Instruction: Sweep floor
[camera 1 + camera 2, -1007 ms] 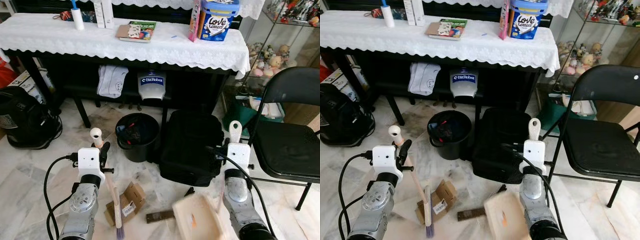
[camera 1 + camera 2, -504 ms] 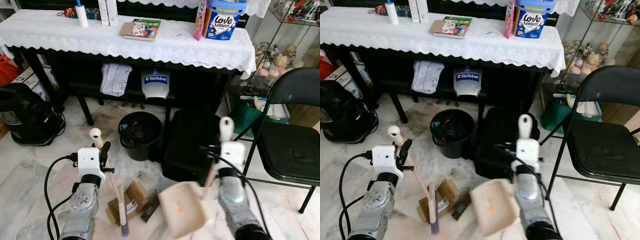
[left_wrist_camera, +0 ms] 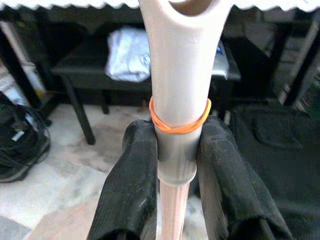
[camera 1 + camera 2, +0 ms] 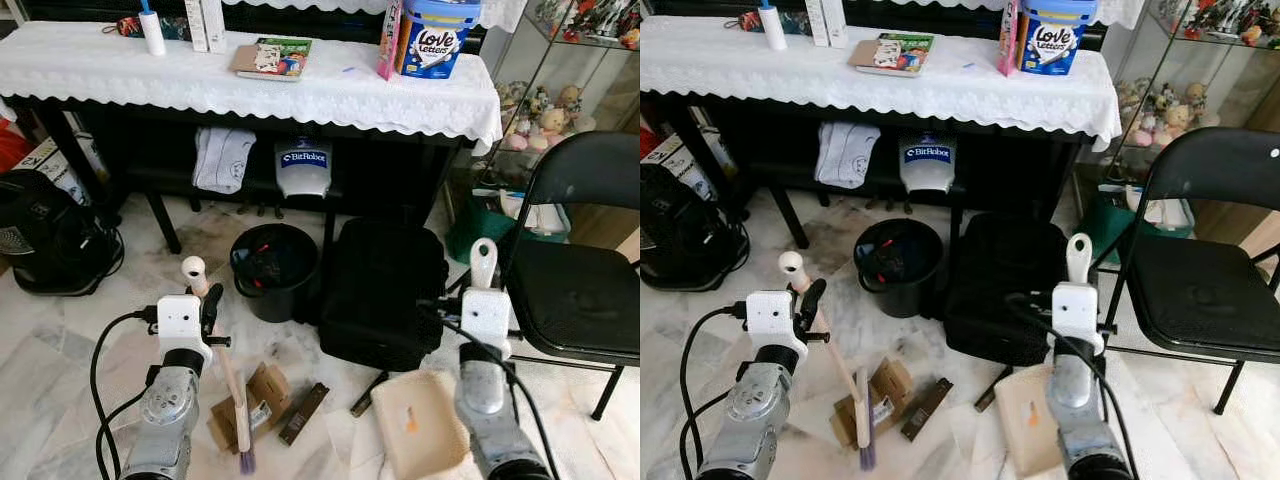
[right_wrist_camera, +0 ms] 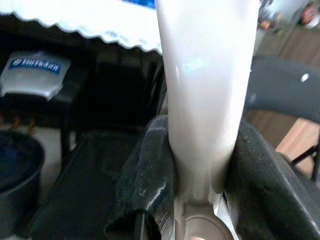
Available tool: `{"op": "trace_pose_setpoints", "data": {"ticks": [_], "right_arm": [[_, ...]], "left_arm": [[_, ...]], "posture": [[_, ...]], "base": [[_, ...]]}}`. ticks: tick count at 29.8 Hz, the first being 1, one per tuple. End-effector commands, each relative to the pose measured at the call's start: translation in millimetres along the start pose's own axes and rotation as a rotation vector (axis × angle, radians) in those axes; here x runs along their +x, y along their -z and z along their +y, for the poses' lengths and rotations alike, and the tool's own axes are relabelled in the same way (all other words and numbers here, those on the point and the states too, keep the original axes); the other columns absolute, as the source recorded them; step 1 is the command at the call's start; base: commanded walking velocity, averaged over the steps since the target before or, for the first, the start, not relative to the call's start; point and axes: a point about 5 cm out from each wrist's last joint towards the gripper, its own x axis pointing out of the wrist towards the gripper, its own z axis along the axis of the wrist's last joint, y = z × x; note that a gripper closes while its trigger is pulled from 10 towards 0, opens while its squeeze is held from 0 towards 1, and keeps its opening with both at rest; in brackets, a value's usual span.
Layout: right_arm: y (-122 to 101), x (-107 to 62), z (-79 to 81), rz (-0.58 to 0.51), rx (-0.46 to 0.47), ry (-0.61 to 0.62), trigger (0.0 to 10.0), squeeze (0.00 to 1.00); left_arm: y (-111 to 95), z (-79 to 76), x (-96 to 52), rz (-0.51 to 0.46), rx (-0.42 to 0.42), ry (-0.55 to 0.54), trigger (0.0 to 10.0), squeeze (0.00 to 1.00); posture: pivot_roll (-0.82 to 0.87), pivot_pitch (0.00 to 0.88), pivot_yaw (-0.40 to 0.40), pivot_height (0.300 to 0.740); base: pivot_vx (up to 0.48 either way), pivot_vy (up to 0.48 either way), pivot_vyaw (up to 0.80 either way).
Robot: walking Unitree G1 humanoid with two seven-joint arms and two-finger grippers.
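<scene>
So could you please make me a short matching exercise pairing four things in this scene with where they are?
Things:
1. broom
2. dustpan
3. bin
4. book

Places:
A. on the white tablecloth
B. held in the right gripper
C. on the floor by the black bag
D. held in the left gripper

Pairs: 1-D, 2-B, 3-C, 4-A

The pale cream plastic broom handle [image 3: 176, 75] wears an orange rubber band [image 3: 179, 125] above a grey collar, between black fingers [image 3: 131, 190]. The cream plastic dustpan [image 4: 420, 425] carries one orange speck. The marble floor [image 4: 50, 340] is white veined grey; the tablecloth [image 4: 200, 75] is white lace (scalloped edge); the round bin [image 4: 272, 270] is black.
</scene>
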Motion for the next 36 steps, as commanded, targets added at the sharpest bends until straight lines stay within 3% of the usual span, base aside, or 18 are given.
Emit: {"op": "trace_pose_setpoints", "data": {"ticks": [1,7,13,17,19,29,33,36], "right_arm": [[11.2,-6.4,1.5,0.033,-0.031,-0.03,10.0,0.0],[22.2,-11.7,4.7,0.095,-0.044,-0.039,10.0,0.0],[21.1,-8.0,4.6,0.097,-0.043,-0.027,10.0,0.0],[20.1,-5.4,4.3,0.095,-0.042,-0.019,10.0,0.0],[19.5,-4.7,4.6,0.093,-0.04,-0.017,10.0,0.0],[18.7,-3.9,5.3,0.085,-0.04,-0.016,10.0,0.0],[17.4,-3.0,5.1,0.077,-0.037,-0.012,10.0,0.0],[17.1,-2.7,5.1,0.074,-0.036,-0.012,10.0,0.0]], "left_arm": [[11.4,-0.6,-3.8,0.066,-0.012,0.026,10.0,0.0],[11.8,1.5,-4.4,0.078,-0.016,0.032,10.0,0.0],[21.1,-2.9,-6.9,0.164,-0.083,0.126,10.0,0.0],[20.9,-1.7,-7.6,0.177,-0.152,0.139,10.0,0.0],[18.8,-0.5,-7.0,0.186,-0.226,0.162,10.0,0.0],[12.4,-1.0,-8.4,0.216,-0.344,0.252,10.0,0.0],[-0.5,-2.9,-5.0,0.181,-0.487,0.285,10.0,0.0],[-5.5,-5.8,-5.4,0.174,-0.544,0.324,10.0,0.0]], "posture": [[0.07,0.082,-0.044,0.74],[0.07,0.086,-0.04,0.74],[0.07,0.089,-0.039,0.74],[0.08,0.093,-0.039,0.74],[0.08,0.093,-0.039,0.74],[0.08,0.098,-0.037,0.74],[0.08,0.099,-0.037,0.74],[0.08,0.098,-0.037,0.74]], "base": [[0.0,0.0,0.0],[0.0,0.0,0.0],[0.0,0.0,0.0],[0.0,0.0,0.0],[0.0,0.0,0.0],[0.0,0.0,0.0],[0.0,0.0,0.0],[0.0,0.0,0.0]]}}
